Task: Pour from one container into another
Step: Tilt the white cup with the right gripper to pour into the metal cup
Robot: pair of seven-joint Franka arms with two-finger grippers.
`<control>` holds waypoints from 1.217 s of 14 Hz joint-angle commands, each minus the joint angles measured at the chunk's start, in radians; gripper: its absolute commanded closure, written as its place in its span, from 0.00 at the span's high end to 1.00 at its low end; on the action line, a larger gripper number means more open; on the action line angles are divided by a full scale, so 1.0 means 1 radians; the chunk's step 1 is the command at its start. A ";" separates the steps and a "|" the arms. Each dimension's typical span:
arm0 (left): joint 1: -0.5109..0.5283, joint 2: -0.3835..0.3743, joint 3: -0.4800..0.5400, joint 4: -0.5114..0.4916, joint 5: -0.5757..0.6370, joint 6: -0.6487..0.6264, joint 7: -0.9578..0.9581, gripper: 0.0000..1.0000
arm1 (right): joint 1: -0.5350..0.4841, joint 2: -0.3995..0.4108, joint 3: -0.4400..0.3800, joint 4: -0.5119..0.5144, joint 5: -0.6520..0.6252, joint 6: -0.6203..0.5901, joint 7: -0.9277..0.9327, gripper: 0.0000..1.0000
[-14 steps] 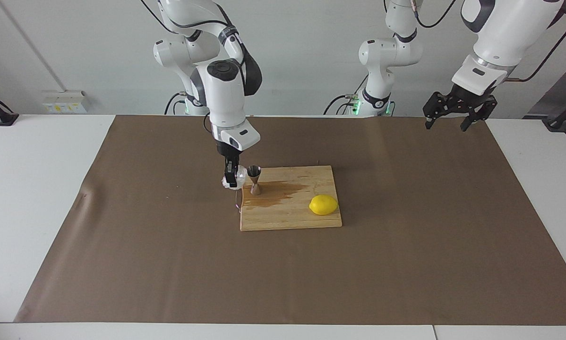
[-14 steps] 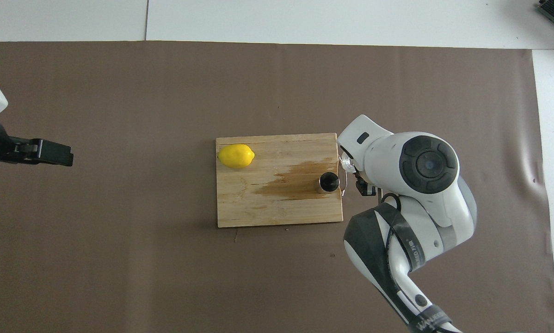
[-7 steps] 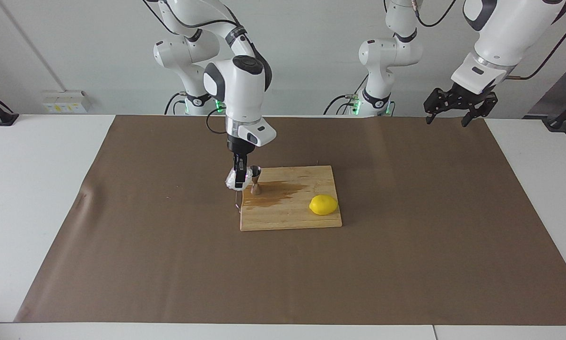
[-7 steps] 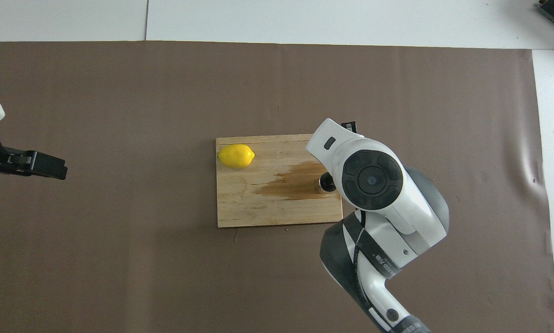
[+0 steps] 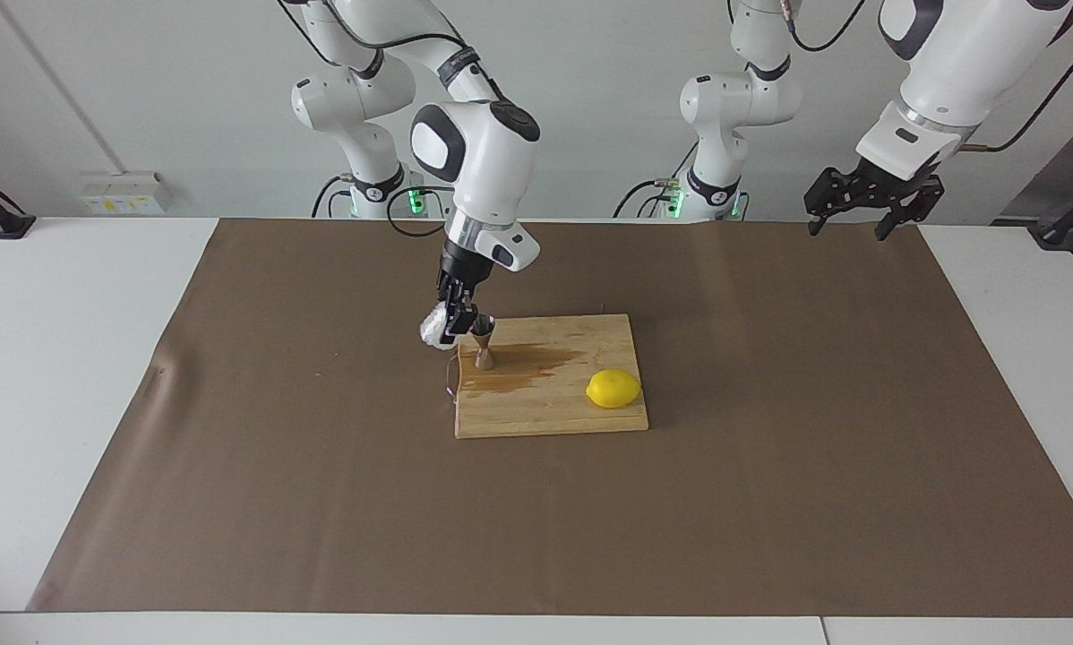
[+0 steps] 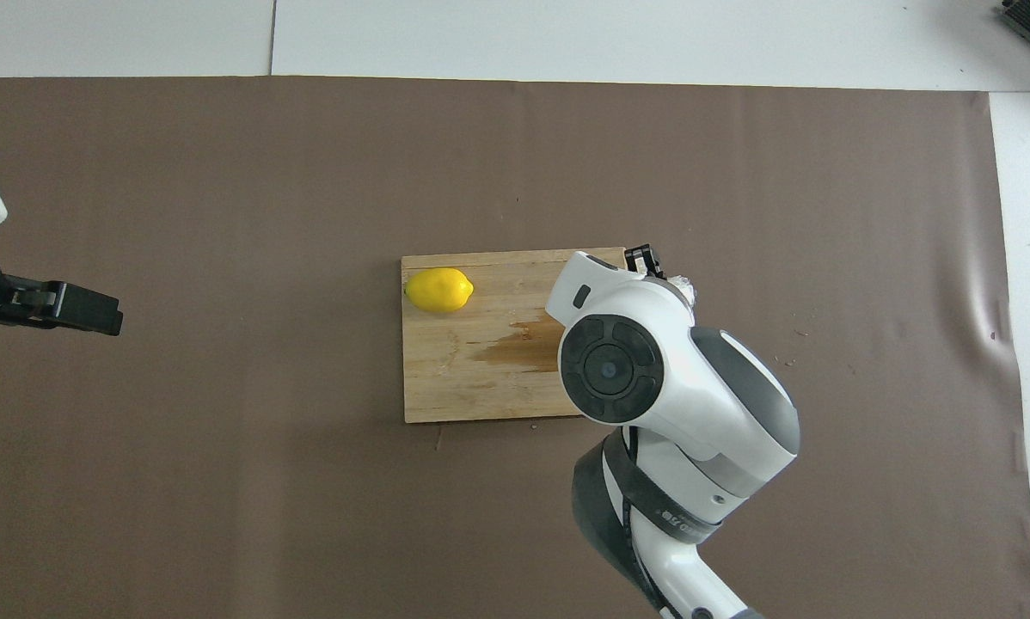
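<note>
My right gripper (image 5: 451, 326) is shut on the small clear glass tumbler (image 5: 433, 328) and holds it tilted, mouth toward the steel jigger (image 5: 483, 348). The jigger stands upright on the wooden cutting board (image 5: 550, 408), at the middle of the edge toward the right arm's end. In the overhead view the right arm covers the jigger; only a whitish bit of the tumbler (image 6: 681, 286) shows by the board's edge. My left gripper (image 5: 845, 226) hangs open and empty in the air over the mat's edge at the left arm's end, also seen at the overhead view's edge as the left gripper (image 6: 102, 311).
A yellow lemon (image 5: 613, 389) lies on the board toward the left arm's end. A brown wet stain (image 5: 523, 365) spreads across the board from the jigger's foot. A brown mat (image 5: 536, 520) covers the table.
The right arm has swung over the board and turned its wrist, tipping the tumbler from beside the jigger toward the jigger's top. The left gripper has barely moved.
</note>
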 commanded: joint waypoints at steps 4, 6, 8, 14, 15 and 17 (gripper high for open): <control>-0.007 -0.019 0.007 -0.014 0.022 -0.011 0.008 1.00 | 0.041 -0.001 0.011 0.018 -0.148 -0.059 0.011 0.00; -0.007 -0.019 0.009 -0.014 0.022 -0.011 0.008 1.00 | 0.043 -0.002 0.011 0.012 -0.157 -0.062 0.011 0.00; -0.007 -0.019 0.007 -0.014 0.022 -0.011 0.008 1.00 | 0.082 0.013 0.014 0.010 -0.218 -0.089 0.011 0.00; -0.007 -0.019 0.009 -0.014 0.022 -0.011 0.008 1.00 | 0.094 -0.021 0.014 -0.063 -0.279 -0.096 0.013 0.00; -0.007 -0.019 0.009 -0.014 0.022 -0.011 0.008 1.00 | 0.095 -0.027 0.014 -0.071 -0.291 -0.096 0.013 0.00; -0.007 -0.019 0.009 -0.014 0.022 -0.011 0.008 1.00 | 0.095 -0.028 0.014 -0.080 -0.292 -0.096 0.011 0.00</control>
